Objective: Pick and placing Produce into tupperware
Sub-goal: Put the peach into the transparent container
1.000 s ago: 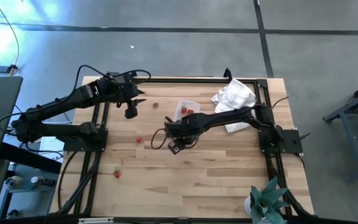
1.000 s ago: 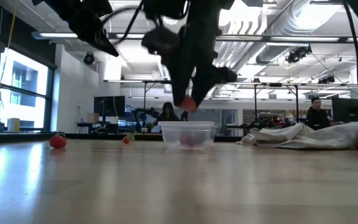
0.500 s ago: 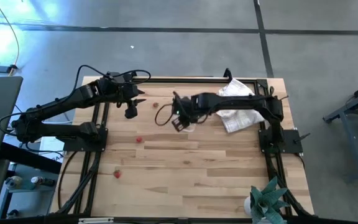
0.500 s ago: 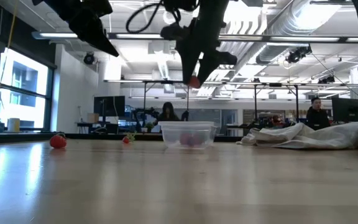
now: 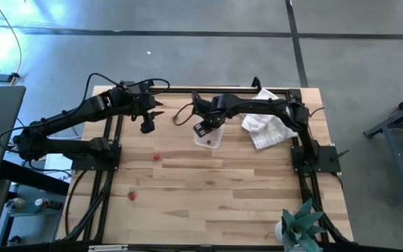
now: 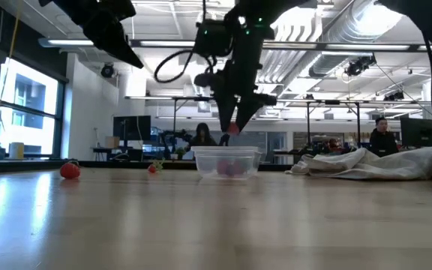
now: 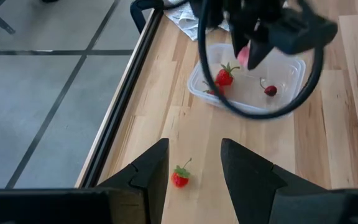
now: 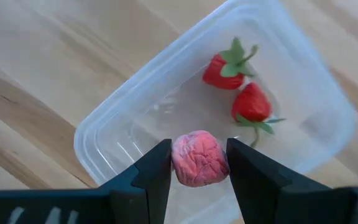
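High view: right gripper [image 5: 203,130] hovering over clear tub [image 5: 211,137]; left gripper [image 5: 146,126] waiting beside it.
Right wrist view: jaws pinching wrinkled pink piece [image 8: 199,158] above tub; two strawberries [image 8: 238,85] lying inside.
Left wrist view: jaws spread, strawberry [image 7: 180,177] lying on bench [image 7: 328,149] near tub.

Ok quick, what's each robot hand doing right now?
Left hand: open, holding nothing, up over a strawberry on the table.
Right hand: closed on a pink round piece, above the clear tub.

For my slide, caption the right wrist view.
Right gripper holds a pink berry over the clear tub.
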### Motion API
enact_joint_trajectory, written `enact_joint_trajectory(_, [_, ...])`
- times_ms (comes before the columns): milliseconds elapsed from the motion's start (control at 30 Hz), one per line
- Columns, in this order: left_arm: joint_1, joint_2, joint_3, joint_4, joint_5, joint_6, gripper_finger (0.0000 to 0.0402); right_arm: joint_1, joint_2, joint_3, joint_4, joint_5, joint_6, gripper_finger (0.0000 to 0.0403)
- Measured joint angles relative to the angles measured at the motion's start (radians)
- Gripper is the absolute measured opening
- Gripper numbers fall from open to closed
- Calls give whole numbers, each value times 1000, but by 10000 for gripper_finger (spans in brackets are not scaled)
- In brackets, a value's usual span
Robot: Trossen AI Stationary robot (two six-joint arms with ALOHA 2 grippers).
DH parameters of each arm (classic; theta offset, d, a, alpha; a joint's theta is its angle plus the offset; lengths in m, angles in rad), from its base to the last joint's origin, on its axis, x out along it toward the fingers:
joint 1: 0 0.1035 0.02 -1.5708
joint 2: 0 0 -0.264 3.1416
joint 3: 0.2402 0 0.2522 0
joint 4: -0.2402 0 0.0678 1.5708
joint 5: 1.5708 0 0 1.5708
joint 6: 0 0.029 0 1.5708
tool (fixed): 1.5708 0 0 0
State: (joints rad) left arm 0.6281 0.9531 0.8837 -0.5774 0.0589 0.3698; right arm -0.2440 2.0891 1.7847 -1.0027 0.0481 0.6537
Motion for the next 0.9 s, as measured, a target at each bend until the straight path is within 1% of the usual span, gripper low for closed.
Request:
enact_joint_trajectory(167, [0,0,0,0,0,0,136,-7,63,0,0,-14,-31,142])
enact_joint_trajectory(567, [0,0,0,0,0,0,136,-7,157,0,28,-38,-87,142])
enact_joint_trajectory(900, [0,0,0,0,0,0,136,-9,165,0,48,-41,-135,142])
